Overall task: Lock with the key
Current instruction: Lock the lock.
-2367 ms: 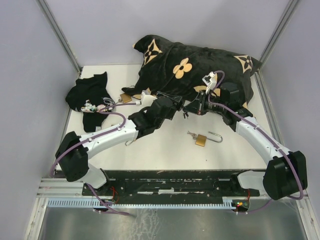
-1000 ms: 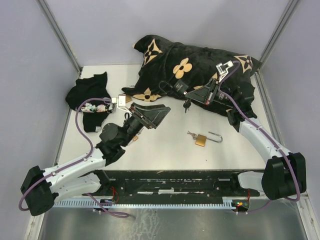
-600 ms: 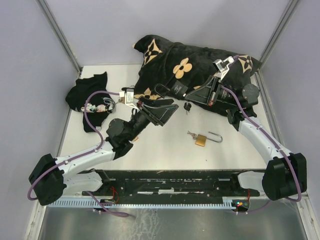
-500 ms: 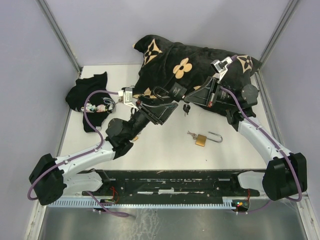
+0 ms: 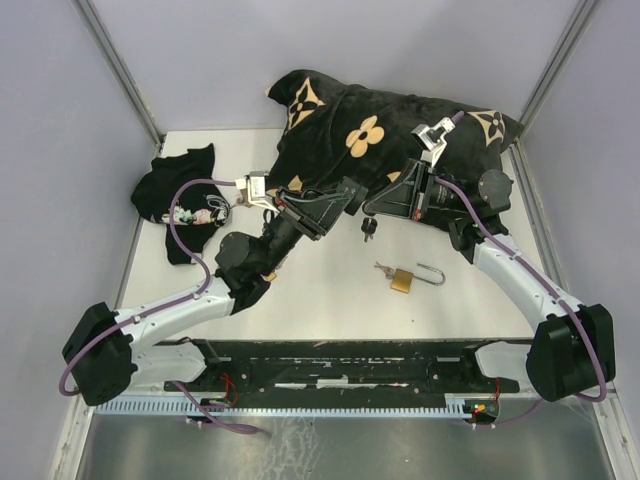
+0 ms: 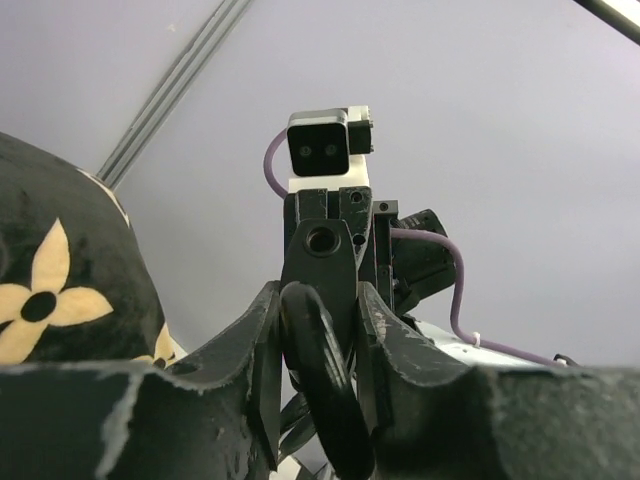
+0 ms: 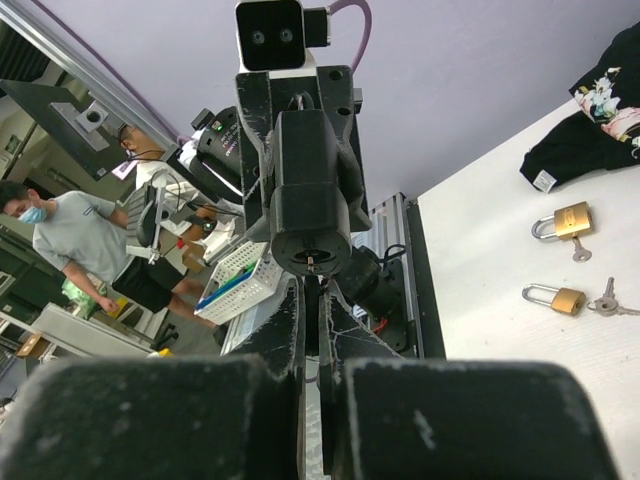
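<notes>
Two claws meet in mid-air above the worktop (image 5: 330,300). The left claw (image 5: 347,194) has closed against the sides of the black padlock (image 7: 311,215), and the right claw (image 7: 313,300) is pinched tight on the key (image 7: 313,266) in its keyhole.

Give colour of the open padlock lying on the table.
The padlock has a brass-gold body and a silver shackle; the top view shows it best.

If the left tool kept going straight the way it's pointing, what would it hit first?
The black padlock: its shackle sits between the left tool's fingers, with the right tool apparently just behind it.
</notes>
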{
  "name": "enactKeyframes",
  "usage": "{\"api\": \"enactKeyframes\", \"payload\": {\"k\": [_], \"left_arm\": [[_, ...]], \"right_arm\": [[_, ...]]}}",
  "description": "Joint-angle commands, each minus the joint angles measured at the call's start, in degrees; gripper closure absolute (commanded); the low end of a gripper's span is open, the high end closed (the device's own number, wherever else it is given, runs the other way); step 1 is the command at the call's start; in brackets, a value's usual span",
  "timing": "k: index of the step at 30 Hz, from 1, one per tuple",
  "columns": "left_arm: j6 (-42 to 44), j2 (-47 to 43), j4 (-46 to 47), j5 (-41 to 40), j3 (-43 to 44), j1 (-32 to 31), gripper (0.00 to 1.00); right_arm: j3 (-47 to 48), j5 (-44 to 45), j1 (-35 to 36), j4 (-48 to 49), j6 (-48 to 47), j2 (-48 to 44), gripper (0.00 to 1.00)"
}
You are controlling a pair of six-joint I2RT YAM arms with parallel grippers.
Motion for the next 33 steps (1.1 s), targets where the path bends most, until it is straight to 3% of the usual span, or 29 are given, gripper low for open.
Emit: {"api": "enactKeyframes", "payload": {"k": [1,3,4,13,14,17,20,28,33], "left_arm": [[2.72,1.85,2.36,3.01,3.11,0.27,0.79],[2.67,2.74,2.60,5.09,2.81,0.28,0.94],[2.29,3.24,3.20,6.00,2.28,0.27,0.96],[-4.03,5.39,7.70,9.85,-4.82,0.51,0.95],[-4.04,4.24,6.08,9.46,-4.52,0.86,0.84],[-0.23,-1.30,-2.86,6.49,-3.09,1.43,0.37],[2.99,-6.26,-11.62,2.50,-2.58,1.78,0.17],[7.89,-19.14,-21.13,3.16,-10.80,2.82,0.12],[26.77,-32.30,-25.56,9.22,-14.38,2.78,0.12]], "right_arm": [[3.86,1.61,0.27,4.33,-0.98,-1.19,0.98],[4.27,1.77,0.27,3.70,-1.14,-0.93,0.98],[4.42,1.93,0.28,3.51,-1.18,-0.87,0.98],[4.65,2.31,0.21,2.58,-1.61,-0.20,0.98],[4.38,2.21,0.14,2.53,-1.75,-0.26,0.98],[3.41,1.79,-0.37,2.52,-1.92,-0.73,0.98],[3.16,1.36,-1.13,2.49,-2.01,-1.14,0.98],[3.16,0.60,-2.21,1.14,-2.84,-1.25,0.98],[2.52,-0.79,-2.25,-3.03,-6.50,-1.07,0.98]]}}
